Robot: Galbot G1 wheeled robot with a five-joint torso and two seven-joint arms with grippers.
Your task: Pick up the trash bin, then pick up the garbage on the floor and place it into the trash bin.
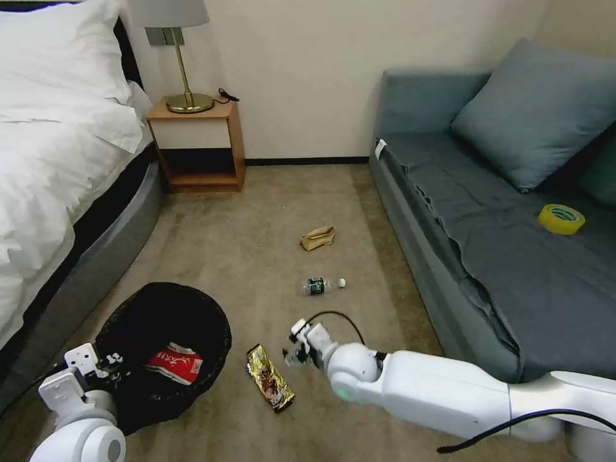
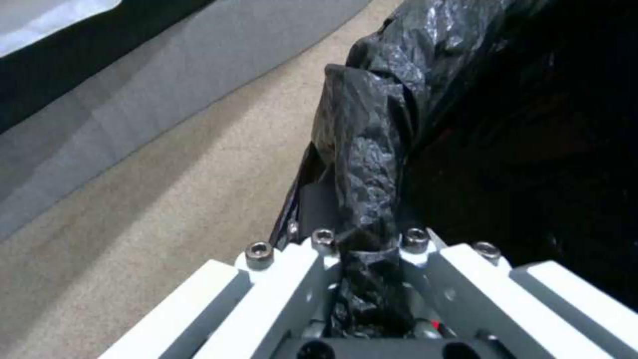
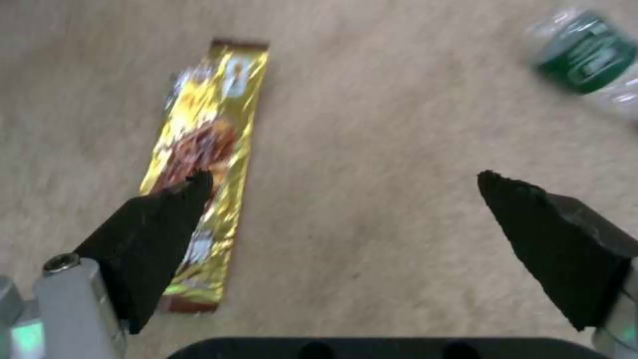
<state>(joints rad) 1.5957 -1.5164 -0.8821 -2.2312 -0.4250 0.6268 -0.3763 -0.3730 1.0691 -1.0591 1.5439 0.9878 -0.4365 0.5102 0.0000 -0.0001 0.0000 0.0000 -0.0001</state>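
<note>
The trash bin (image 1: 163, 350) hangs above the carpet by the bed (image 1: 58, 192), left end effector (image 2: 362, 249) clamped on its bag-lined rim, red wrapper (image 1: 174, 364) inside. Right end effector (image 3: 346, 184) hovers spread wide, just beside the gold wrapper (image 1: 270, 386); bottle (image 1: 323, 285) and paper bag (image 1: 318, 238) lie on open floor.

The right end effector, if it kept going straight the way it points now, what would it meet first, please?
Probably bare carpet: the right end effector, open, points down at the floor, with the gold wrapper under one finger and the bottle off to the other side.
</note>
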